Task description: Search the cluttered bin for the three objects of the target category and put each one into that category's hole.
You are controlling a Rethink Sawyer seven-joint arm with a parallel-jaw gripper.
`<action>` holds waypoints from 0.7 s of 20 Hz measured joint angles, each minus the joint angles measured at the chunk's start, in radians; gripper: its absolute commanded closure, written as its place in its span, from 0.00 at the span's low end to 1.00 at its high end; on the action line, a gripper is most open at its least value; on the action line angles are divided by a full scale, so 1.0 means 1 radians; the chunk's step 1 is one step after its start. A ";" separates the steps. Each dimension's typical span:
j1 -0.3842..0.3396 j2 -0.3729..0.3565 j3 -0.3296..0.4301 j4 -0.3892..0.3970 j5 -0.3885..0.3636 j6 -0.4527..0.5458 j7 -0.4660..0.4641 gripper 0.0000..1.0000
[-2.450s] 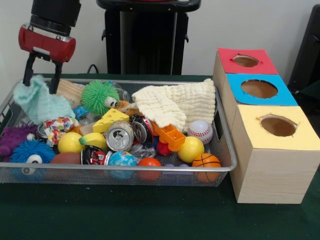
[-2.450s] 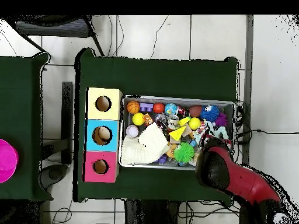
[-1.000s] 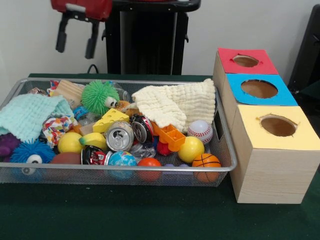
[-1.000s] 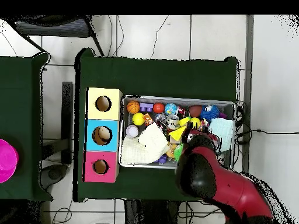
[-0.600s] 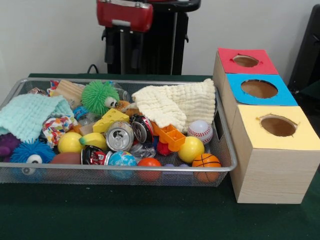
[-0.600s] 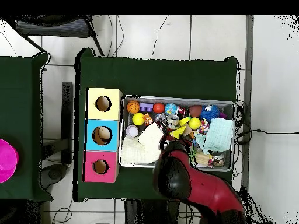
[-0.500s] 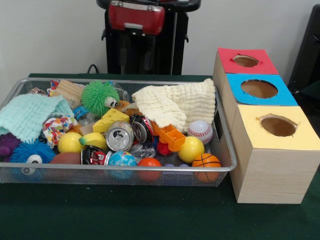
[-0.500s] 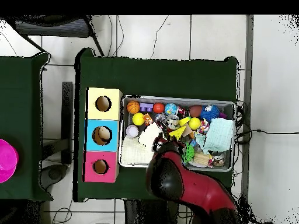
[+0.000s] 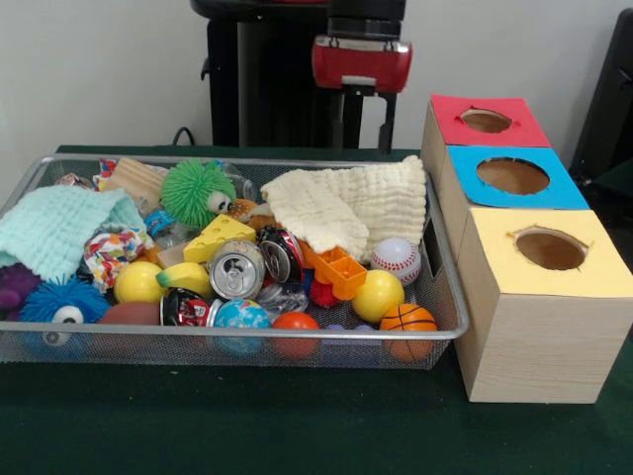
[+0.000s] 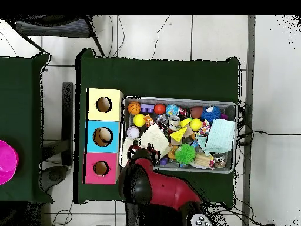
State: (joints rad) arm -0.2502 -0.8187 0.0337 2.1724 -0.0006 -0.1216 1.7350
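Note:
My gripper [image 9: 363,124] hangs open and empty above the bin's back right corner, just over the far edge of the cream cloth [image 9: 346,203]. The wire bin [image 9: 247,334] holds a mint cloth [image 9: 54,228] at its left end. Three drink cans [image 9: 235,269] lie in the middle, among a baseball [image 9: 397,259], a basketball [image 9: 407,319] and a yellow ball [image 9: 378,294]. To the right stand the red box [image 9: 485,121], blue box [image 9: 514,176] and yellow box [image 9: 549,247], each with a round hole. In the overhead view the gripper's fingers show past the arm [image 10: 138,179].
A green spiky ball [image 9: 196,191], a cheese wedge [image 9: 218,237], an orange toy brick [image 9: 339,269], a blue spiky ball [image 9: 61,302] and a wooden block [image 9: 136,178] crowd the bin. The cream cloth [image 10: 150,141] hides whatever lies under it. The boxes touch the bin's right end.
The gripper let go of the mint cloth, which now lies in the bin's left end. It rose and travelled right across the bin's back toward the boxes, then came lower.

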 measured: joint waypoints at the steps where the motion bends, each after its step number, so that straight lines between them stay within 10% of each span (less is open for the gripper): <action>1: 0.008 0.017 0.000 0.002 0.000 -0.021 0.008 0.00; 14: 0.105 0.192 -0.097 0.004 0.041 -0.170 0.028 0.00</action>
State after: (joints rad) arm -0.1453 -0.6265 -0.0636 2.1762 0.0407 -0.2919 1.7632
